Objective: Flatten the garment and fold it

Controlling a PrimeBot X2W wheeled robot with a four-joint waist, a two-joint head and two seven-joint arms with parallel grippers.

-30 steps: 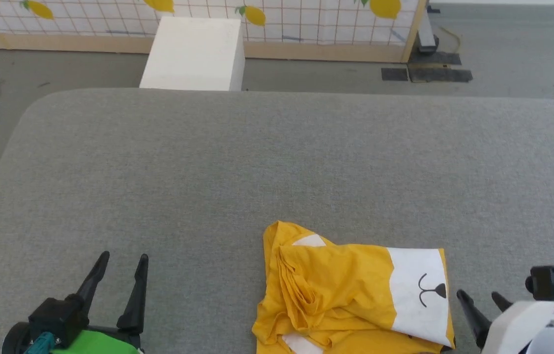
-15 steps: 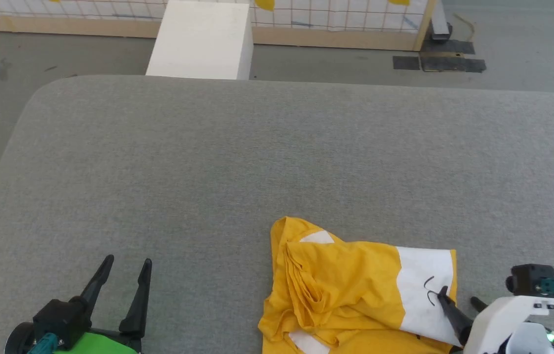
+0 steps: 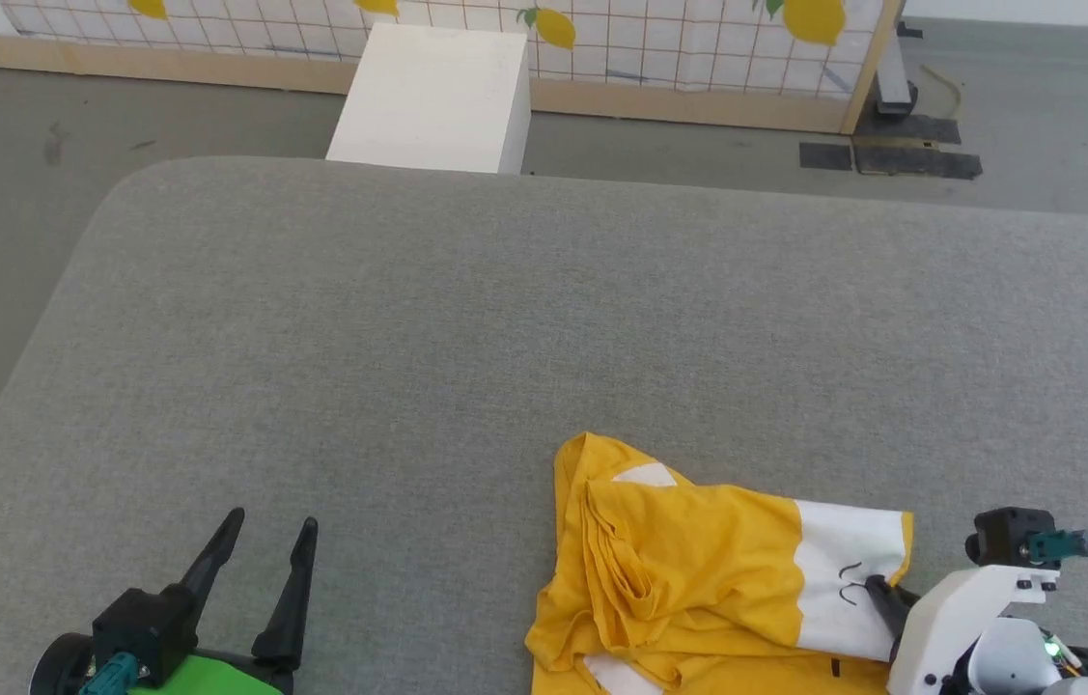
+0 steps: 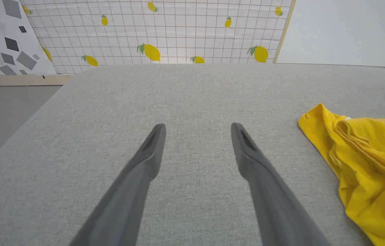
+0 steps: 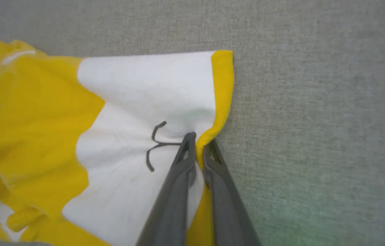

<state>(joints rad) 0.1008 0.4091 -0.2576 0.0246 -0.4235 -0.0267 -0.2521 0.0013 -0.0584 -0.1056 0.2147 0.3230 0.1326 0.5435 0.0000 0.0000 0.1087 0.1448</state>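
Note:
The garment (image 3: 688,579) is a bright yellow T-shirt with white patches and black lines, lying crumpled on the grey padded table at the near right. In the right wrist view my right gripper (image 5: 199,141) is shut on the garment (image 5: 127,112), pinching its yellow right edge beside the black lines. The head view has the same gripper (image 3: 877,587) at the white patch's right side. My left gripper (image 3: 268,529) hovers open over bare table at the near left, well clear of the cloth. Its fingers (image 4: 151,147) stand wide apart, with the garment (image 4: 366,157) off to their right.
The grey table (image 3: 505,319) spreads wide behind and left of the garment. A white box (image 3: 432,101) stands on the floor past the table's far edge. A lemon-patterned grid panel (image 3: 601,29) with a wooden frame runs along the back.
My right gripper moved left onto the garment's right edge and shut on it, bunching the white patch. The camera shifted a little. The left gripper stayed open and still.

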